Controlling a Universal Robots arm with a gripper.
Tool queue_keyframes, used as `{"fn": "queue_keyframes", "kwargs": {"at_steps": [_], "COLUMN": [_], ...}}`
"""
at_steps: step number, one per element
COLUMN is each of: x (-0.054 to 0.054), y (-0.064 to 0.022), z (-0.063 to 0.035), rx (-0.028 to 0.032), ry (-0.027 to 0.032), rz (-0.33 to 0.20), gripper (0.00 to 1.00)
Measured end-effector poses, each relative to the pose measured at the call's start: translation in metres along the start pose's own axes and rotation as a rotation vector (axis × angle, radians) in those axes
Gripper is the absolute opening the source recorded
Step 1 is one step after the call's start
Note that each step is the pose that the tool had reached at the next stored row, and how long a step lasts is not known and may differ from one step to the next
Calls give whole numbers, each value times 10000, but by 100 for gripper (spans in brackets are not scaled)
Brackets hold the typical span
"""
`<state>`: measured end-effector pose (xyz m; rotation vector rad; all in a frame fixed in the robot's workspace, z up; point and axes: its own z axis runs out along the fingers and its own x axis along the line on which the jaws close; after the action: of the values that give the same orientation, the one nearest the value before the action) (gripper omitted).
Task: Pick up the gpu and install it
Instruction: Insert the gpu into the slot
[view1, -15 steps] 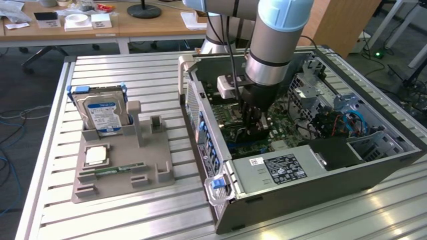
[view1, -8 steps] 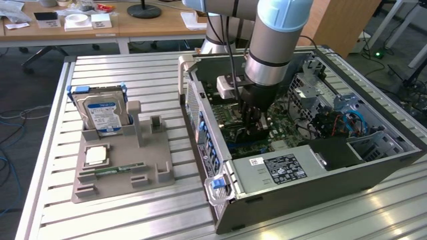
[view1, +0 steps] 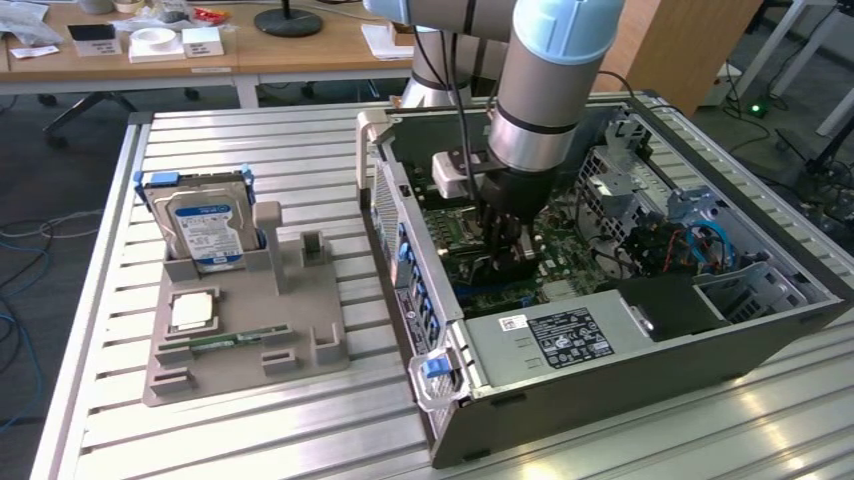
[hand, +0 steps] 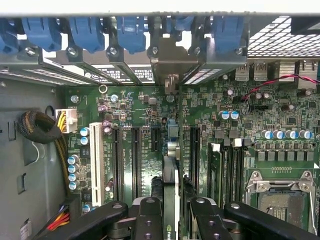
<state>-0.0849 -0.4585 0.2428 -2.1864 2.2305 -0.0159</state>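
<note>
My gripper (view1: 513, 252) reaches down into the open computer case (view1: 400, 215), over the green motherboard (hand: 250, 125). The wrist view shows the gpu (hand: 170, 165) edge-on, a thin dark card standing upright between my two black fingers (hand: 149, 220), which are shut on it. The card runs along an expansion slot between the black slots (hand: 135, 160). Its pale metal bracket (hand: 170, 65) stands at the case's rear wall, below the blue latches (hand: 131, 32). Whether the card's bottom edge sits fully in the slot is hidden.
A white slot (hand: 96, 165), cable bundle (hand: 40, 127) and CPU socket (hand: 280, 197) surround the card. The power supply (view1: 561, 335) fills the case's near end. On the slatted table (view1: 267, 130), a grey holder (view1: 307, 350) carries a silver hard drive (view1: 207, 230) and a green memory stick (view1: 234, 340).
</note>
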Motion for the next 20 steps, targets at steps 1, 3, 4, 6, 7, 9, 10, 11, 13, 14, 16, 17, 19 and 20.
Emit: {"fn": "queue_keyframes", "kwargs": {"at_steps": [1, 3, 4, 6, 7, 9, 10, 11, 13, 14, 16, 17, 19, 20], "x": [0, 0, 0, 0, 0, 0, 0, 0, 0, 0, 0, 0, 0, 0], "y": [2, 5, 5, 5, 5, 5, 5, 5, 5, 6, 6, 6, 6, 6], "z": [2, 9, 10, 10, 9, 9, 9, 9, 17, 20, 20, 20, 21, 21], "rx": [1, 0, 0, 1, 1, 1, 1, 1, -1, 0, 0, 1, 0, 1], "ry": [-1, -7, -5, -3, -3, -3, -3, -2, 2, -2, -2, -2, -2, -2], "rz": [2, 4, 3, 3, 3, 3, 3, 3, 3, 3, 2, 3, 3, 3], "gripper": [26, 26, 26, 26, 26, 26, 26, 26, 26, 26, 26, 26, 26, 26]}}
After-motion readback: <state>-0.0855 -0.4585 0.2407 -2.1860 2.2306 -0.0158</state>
